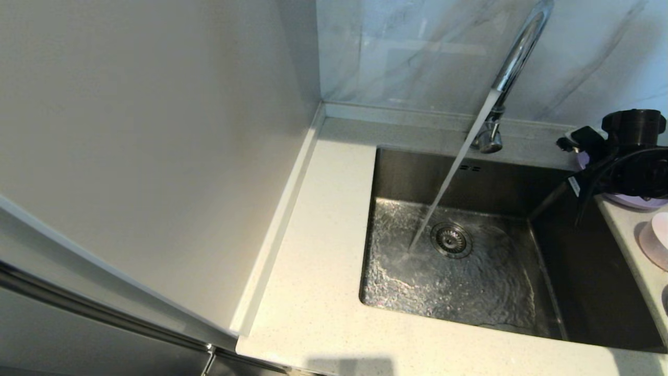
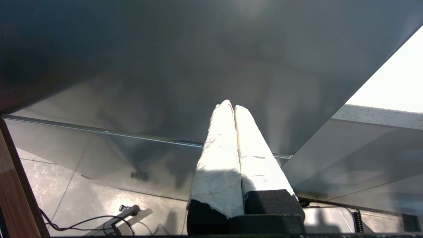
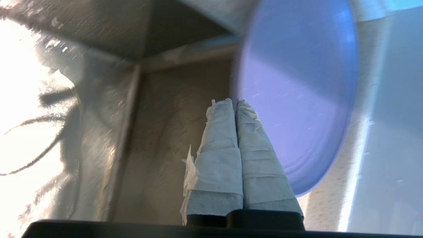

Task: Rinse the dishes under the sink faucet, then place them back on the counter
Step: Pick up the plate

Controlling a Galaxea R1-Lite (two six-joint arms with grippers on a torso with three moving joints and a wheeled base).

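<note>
We identify the right arm (image 1: pixel 629 151) as a matte black assembly with a round, capped cylindrical housing on top. Black cables loop out from its body, and one cable carries a small white tag.

We note that each gripper has two long, tapering fingers wrapped in white tape. On the left gripper (image 2: pixel 231 107), the wrapping is bright white and lightly creased; behind the jaws it ends at black textured mounting blocks. On the right gripper (image 3: pixel 233 103), the tape lies in overlapping bands with a frayed edge on one side, and a black housing sits behind the jaws.
</note>
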